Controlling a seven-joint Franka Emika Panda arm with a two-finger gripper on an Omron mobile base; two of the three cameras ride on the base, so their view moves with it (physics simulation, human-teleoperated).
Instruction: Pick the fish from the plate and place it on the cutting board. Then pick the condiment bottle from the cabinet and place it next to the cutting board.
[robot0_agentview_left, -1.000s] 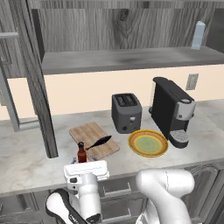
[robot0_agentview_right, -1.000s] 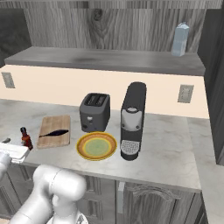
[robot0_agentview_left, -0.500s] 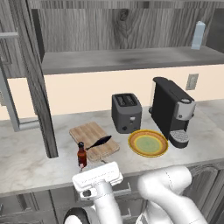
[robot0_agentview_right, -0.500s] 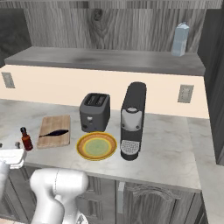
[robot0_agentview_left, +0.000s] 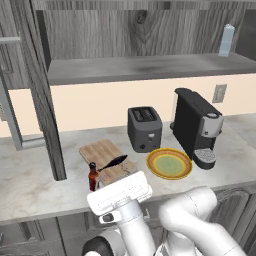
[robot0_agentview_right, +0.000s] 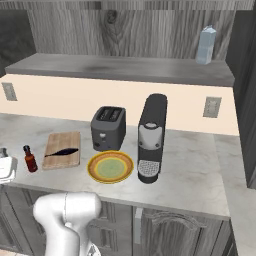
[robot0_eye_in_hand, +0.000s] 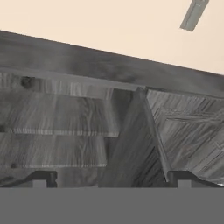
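Going left to right along the desk (robot0_agentview_left: 30, 185): the condiment bottle (robot0_agentview_left: 92, 176) was standing upright on the marble right at the front left corner of the cutting board (robot0_agentview_left: 106, 158), basically just beside it, at about 7 o'clock from the board's middle. From the right base camera the same little dark-red bottle (robot0_agentview_right: 30, 158) sat at 9 o'clock of the board (robot0_agentview_right: 63, 149), close but I couldn't tell if they actually touched.

The fish (robot0_agentview_left: 114, 162) was lying on the board, tail toward the bottle side, slanted across the planks. In the right view the fish (robot0_agentview_right: 62, 152) showed as a dark sliver across the board's middle.

Next over, at roughly 2 o'clock from the board, was the toaster (robot0_agentview_left: 144, 128), and at 5 o'clock from that the plate (robot0_agentview_left: 169, 163), yellow rim, greenish centre. Right of the plate stood the coffee machine (robot0_agentview_left: 196, 128), nearly touching the rim.

Up above, the cabinet (robot0_agentview_left: 145, 67) shelf ran across, with a pale blue-white bottle (robot0_agentview_left: 226, 40) at the far right end.

The gripper (robot0_eye_in_hand: 109, 179) was pointed up at grey wood panels, and its fingers (robot0_eye_in_hand: 41, 178) were spread wide apart with nothing between them. The white hand block (robot0_agentview_left: 119, 192) sat low in front of the desk edge, below the bottle and board.
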